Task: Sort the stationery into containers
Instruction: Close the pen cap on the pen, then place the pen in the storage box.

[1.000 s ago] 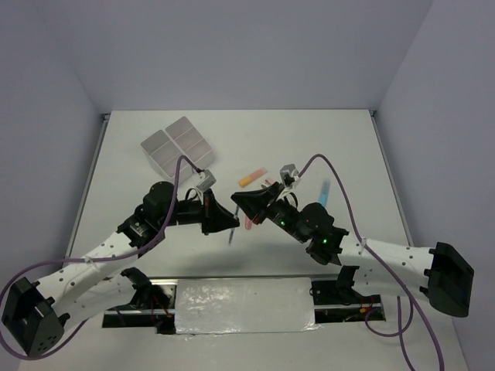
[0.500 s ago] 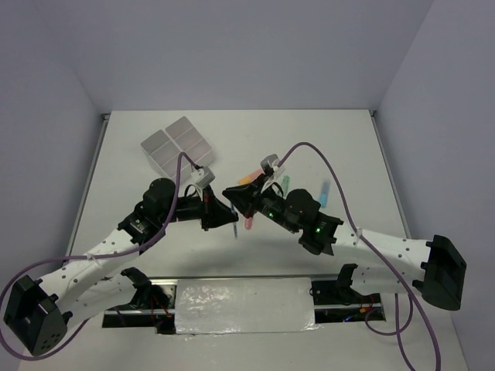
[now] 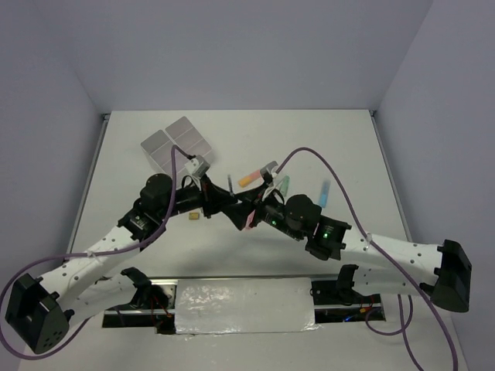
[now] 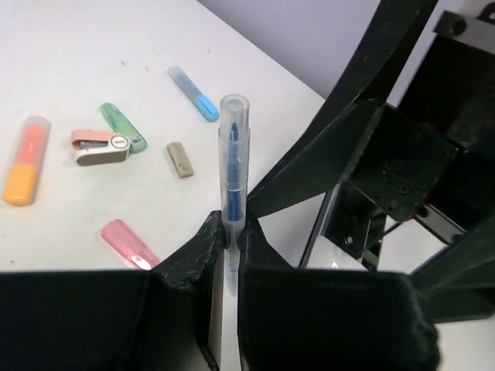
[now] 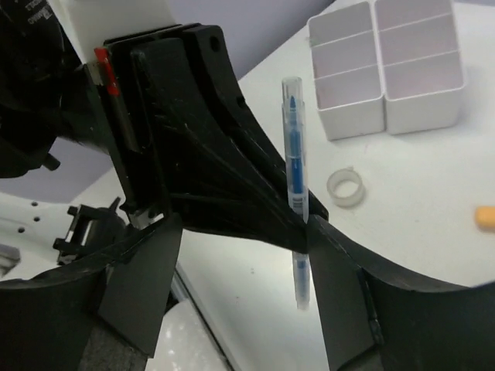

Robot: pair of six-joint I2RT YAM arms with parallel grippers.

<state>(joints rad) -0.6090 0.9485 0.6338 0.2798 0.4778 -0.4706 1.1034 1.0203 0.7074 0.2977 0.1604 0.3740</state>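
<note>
Left wrist view: the left gripper point(image 4: 230, 232) has its jaws clamped on the upright blue pen point(image 4: 233, 154). The right gripper point(image 5: 241, 232) gapes around it (holding nothing). From above, the containers point(image 3: 176, 144) lie at ten o'clock.

The right jaws aren't pinched together anymore. They're spread wide now, one finger on each side of the blue pen point(image 5: 294, 147). The way the pen sticks out has changed too: a second ago the pen was poking out below them toward the near edge, and now it sticks up past them toward the far side. The left arm has also shifted, so the two sets are pretty much nose to nose. That shuffle uncovers a green marker point(image 3: 284, 184) behind the right jaws, and a tan eraser point(image 3: 195, 217) near the left jaws, on their outer side.
</note>
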